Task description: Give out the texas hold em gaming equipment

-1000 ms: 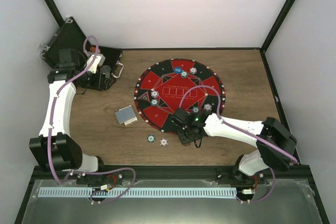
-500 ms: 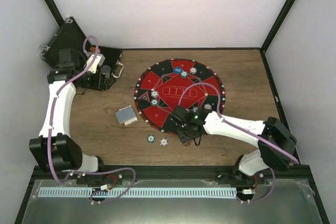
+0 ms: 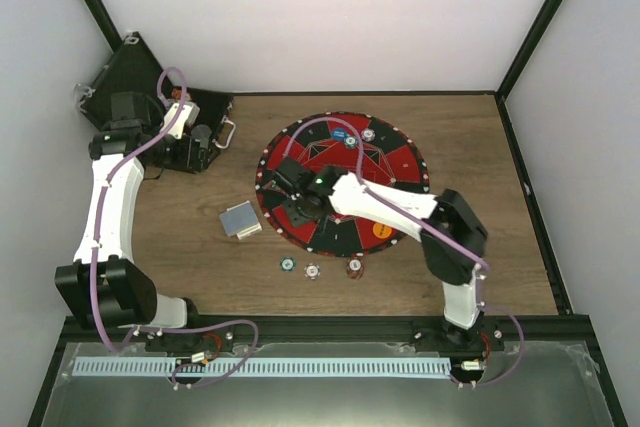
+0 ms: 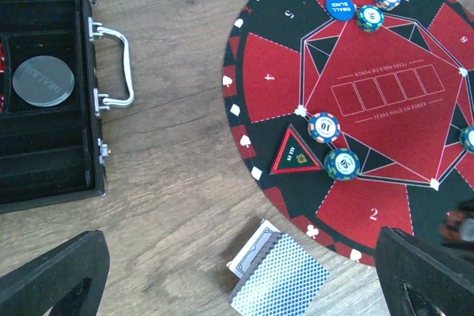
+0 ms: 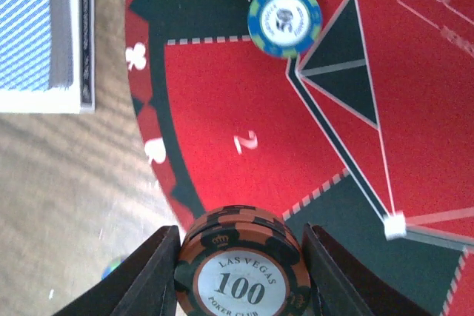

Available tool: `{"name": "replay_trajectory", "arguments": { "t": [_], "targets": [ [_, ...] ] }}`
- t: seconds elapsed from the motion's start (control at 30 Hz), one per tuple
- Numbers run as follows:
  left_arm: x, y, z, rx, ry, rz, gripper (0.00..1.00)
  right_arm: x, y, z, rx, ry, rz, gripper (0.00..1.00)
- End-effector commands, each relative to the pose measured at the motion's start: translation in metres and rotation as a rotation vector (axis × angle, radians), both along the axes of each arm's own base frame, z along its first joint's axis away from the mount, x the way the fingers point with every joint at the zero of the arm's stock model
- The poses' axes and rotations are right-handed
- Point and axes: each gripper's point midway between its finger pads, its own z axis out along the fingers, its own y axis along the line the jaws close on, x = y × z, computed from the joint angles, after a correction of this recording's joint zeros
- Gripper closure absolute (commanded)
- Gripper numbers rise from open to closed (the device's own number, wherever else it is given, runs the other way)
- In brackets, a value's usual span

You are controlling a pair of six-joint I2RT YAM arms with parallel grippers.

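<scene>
Right claw [image 5: 242,271]: clamped on a brown 100 chip [image 5: 241,253], over the mat [image 5: 244,101] at section 2.
Left claw [image 3: 200,135]: jaws wide apart, empty, beside the black case [image 4: 44,146].
Card deck [image 4: 280,279]: on the desk [image 4: 178,205], just beside the mat's rim.
Loose chips [image 3: 313,270]: three on the desk, near the mat.

The top camera looked down from behind on the whole table [image 3: 480,147]. The left wrist camera viewed the mat [image 4: 274,86] and card deck [image 4: 280,280] from some height; the right one sat close over seemingly the same mat edge and deck.
</scene>
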Motion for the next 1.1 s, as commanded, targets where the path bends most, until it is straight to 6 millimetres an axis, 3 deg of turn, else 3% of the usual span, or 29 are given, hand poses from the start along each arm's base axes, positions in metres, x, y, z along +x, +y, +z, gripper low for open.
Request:
{"name": "replay_trajectory", "arguments": {
  "t": [0.0,0.13,0.27,0.63,0.77,1.07],
  "targets": [
    [0.002,0.001,0.019,-0.001,-0.049,-0.001,0.00,0.033,0.028,-0.012,0.002,-0.022,0.031,0.88],
    [0.003,0.000,0.021,-0.003,-0.053,-0.001,0.00,0.045,0.045,-0.037,-0.010,0.004,0.040,0.88],
    [0.003,0.000,0.020,-0.005,-0.052,-0.003,0.00,0.056,0.047,-0.055,-0.025,0.014,0.020,0.88],
    [0.005,-0.001,0.019,-0.011,-0.051,-0.006,0.00,0.064,0.047,-0.075,-0.019,0.051,0.013,0.84],
    [0.004,-0.001,0.018,-0.011,-0.049,-0.006,0.00,0.062,0.048,-0.074,-0.013,0.060,0.022,0.67],
    [0.003,-0.001,0.019,-0.008,-0.052,-0.006,0.00,0.061,0.042,-0.048,-0.020,0.037,0.023,0.30]
  ]
}}
